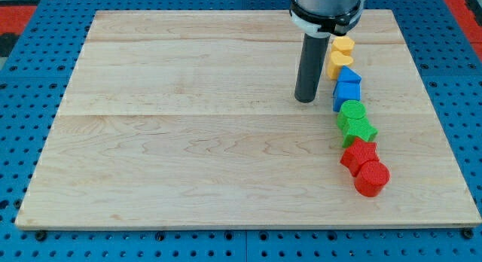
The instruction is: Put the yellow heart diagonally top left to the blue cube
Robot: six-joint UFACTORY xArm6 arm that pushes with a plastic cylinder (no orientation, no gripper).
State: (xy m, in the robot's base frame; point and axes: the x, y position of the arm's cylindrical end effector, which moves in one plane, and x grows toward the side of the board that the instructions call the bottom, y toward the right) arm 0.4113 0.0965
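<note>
The yellow heart lies near the board's right side, second from the top in a column of blocks. Another yellow block touches it from above. Below the heart is a blue triangular block, then the blue cube. My tip rests on the board just to the left of the blue cube, with a small gap between them. It is below and left of the yellow heart and touches no block.
Below the blue cube the column continues with a green cylinder, a green star, a red star and a red cylinder. The wooden board sits on a blue perforated table.
</note>
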